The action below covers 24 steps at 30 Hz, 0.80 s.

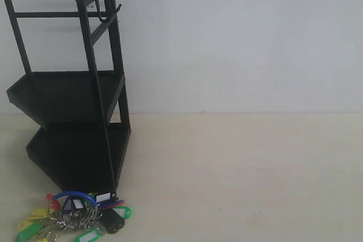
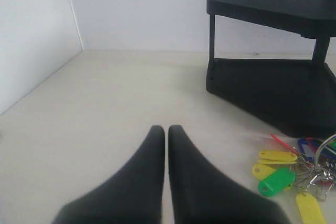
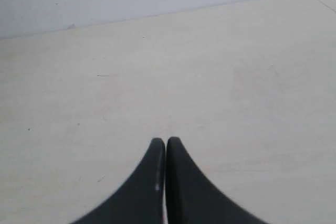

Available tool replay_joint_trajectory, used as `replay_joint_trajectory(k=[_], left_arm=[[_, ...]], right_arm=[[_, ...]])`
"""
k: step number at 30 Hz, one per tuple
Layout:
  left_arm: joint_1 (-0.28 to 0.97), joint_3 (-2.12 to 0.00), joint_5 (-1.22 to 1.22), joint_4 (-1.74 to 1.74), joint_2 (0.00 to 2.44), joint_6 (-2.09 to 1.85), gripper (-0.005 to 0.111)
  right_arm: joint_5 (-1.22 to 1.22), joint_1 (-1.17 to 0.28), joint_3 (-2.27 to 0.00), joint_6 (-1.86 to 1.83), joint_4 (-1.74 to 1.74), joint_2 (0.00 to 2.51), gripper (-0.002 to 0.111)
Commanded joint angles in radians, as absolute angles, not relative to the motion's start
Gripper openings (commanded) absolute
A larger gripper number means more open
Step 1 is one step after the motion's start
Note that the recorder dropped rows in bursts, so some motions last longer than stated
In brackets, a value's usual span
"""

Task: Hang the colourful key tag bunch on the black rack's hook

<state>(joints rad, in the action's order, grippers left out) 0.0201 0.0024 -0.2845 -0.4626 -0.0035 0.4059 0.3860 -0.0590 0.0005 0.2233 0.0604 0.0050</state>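
Pale surface (image 1: 255, 174), white wall (image 1: 238, 38) behind. Rack (image 1: 68, 94) at left, key bunch (image 1: 76, 219) on surface at its foot. Left gripper (image 2: 166, 129), right gripper (image 3: 166, 141): both closed, empty.

I read the rack (image 1: 62, 94) as plain black throughout, its hook (image 1: 101, 11) black too. The key tag bunch (image 1: 74, 219) mixes green, yellow, red and blue tags, a black fob (image 1: 112, 221) and a blue loop (image 1: 74, 196). The left gripper (image 2: 166, 129) and right gripper (image 3: 166, 141) are black; the table (image 1: 244, 174) is pale cream, the wall (image 1: 238, 38) white.
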Motion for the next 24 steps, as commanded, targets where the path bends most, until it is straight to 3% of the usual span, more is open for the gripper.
replay_joint_trajectory(k=[1, 12, 18, 20, 24], left_arm=[[0.021, 0.000, -0.284, -0.463, 0.000, 0.411, 0.004], [0.021, 0.000, -0.284, -0.463, 0.000, 0.411, 0.004], [0.021, 0.000, -0.284, -0.463, 0.000, 0.411, 0.004], [0.021, 0.000, -0.284, -0.463, 0.000, 0.411, 0.004], [0.021, 0.000, -0.284, -0.463, 0.000, 0.411, 0.004]], right_arm=[[0.345, -0.052, 0.000, 0.186, 0.066, 0.000, 0.000], [-0.306, -0.052, 0.000, -0.024, 0.066, 0.000, 0.000], [-0.820, -0.052, -0.014, -0.032, 0.034, 0.000, 0.000], [-0.793, -0.052, -0.088, 0.006, -0.007, 0.000, 0.000], [-0.408, -0.052, -0.336, 0.139, -0.014, 0.072, 0.000]])
